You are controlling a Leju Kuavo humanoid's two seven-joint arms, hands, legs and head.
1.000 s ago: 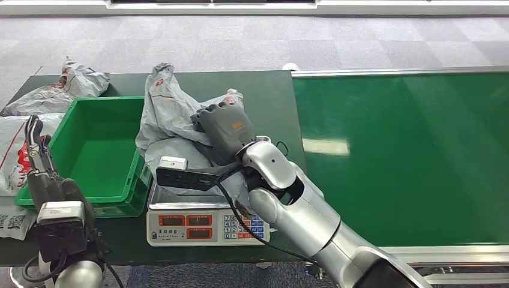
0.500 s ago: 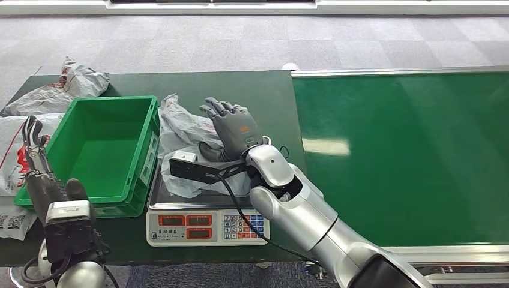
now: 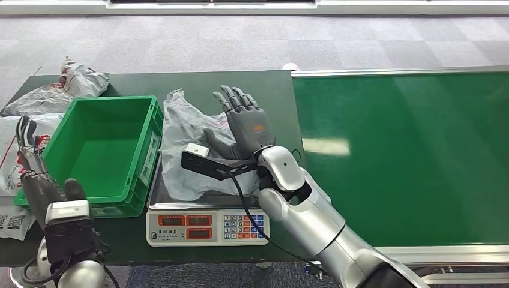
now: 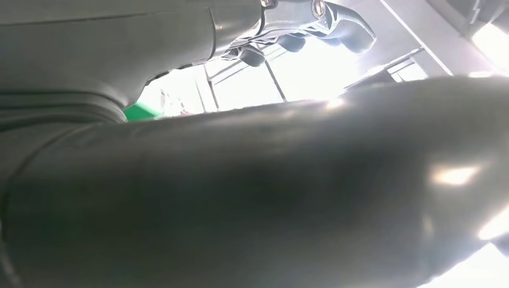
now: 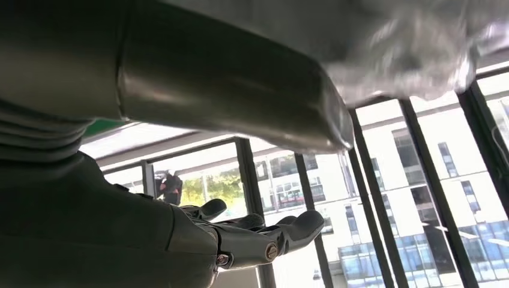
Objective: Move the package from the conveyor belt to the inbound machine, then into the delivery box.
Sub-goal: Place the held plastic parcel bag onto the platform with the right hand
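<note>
A crumpled grey plastic package [image 3: 189, 144] lies on the tray of the weighing scale [image 3: 207, 227], its upper part spilling onto the dark green table. My right hand [image 3: 246, 123] hovers just right of the package with fingers spread, holding nothing. In the right wrist view that hand [image 5: 240, 237] shows extended fingers, with the grey package [image 5: 414, 54] near its thumb. My left hand [image 3: 33, 174] is raised at the front left, beside the green bin [image 3: 99, 147], fingers straight and holding nothing. The conveyor belt [image 3: 408, 150] stretches to the right.
More grey and white packages [image 3: 57, 90] lie on the table behind and left of the green bin. A black cable runs from my right wrist down across the scale's keypad. The table's front edge is right below the scale.
My right hand has let go of the grey package, which dropped onto the scale tray. The hand opened and drew away to the right. My left hand barely moved.
</note>
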